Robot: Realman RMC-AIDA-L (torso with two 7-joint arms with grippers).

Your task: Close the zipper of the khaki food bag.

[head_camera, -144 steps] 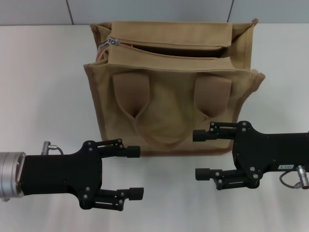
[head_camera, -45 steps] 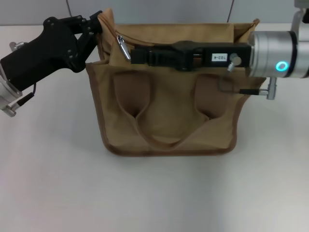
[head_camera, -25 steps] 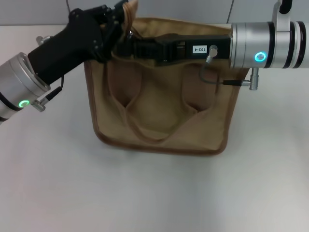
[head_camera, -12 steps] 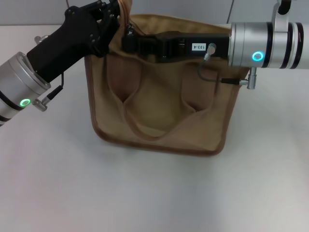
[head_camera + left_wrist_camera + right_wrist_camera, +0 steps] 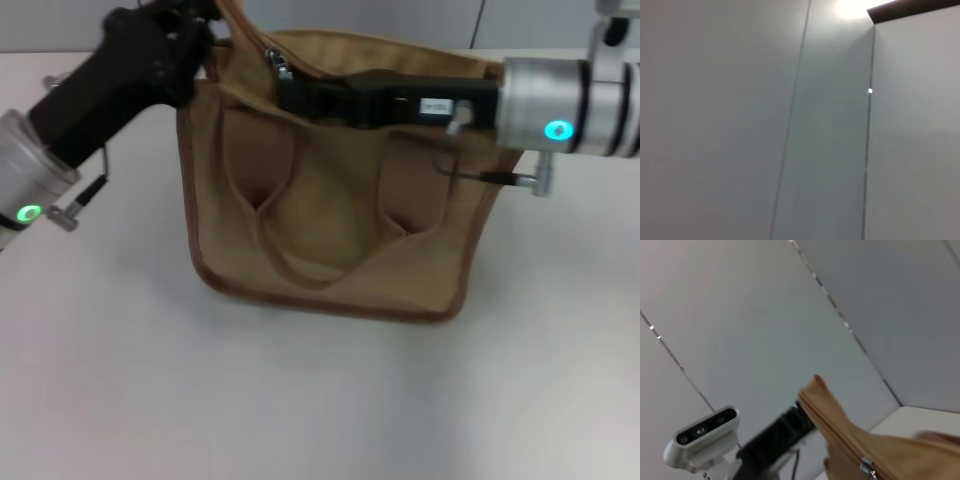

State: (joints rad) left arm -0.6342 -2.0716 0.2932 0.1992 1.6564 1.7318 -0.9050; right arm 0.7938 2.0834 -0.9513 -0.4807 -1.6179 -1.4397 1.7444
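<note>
Since a moment ago, both arms have shifted: the left gripper (image 5: 205, 22) has lifted the bag's far-left corner, seemingly pinching the fabric, while the right gripper (image 5: 288, 92) lies across the khaki food bag (image 5: 335, 215); whether its fingers are closed I cannot tell. Just beyond its tip sits the zipper (image 5: 277, 64) pull. To do this step well, keep the corner taut and draw the pull straight along the track toward the right arm.

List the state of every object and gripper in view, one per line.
khaki food bag: upright on the table, its top left corner pulled up.
zipper: pull tab at the bag's left end, track not visibly closed.
left gripper: at the bag's top left corner.
right gripper: stretched across the bag's top, tip beside the pull tab.
table: white, bearing the bag.
</note>
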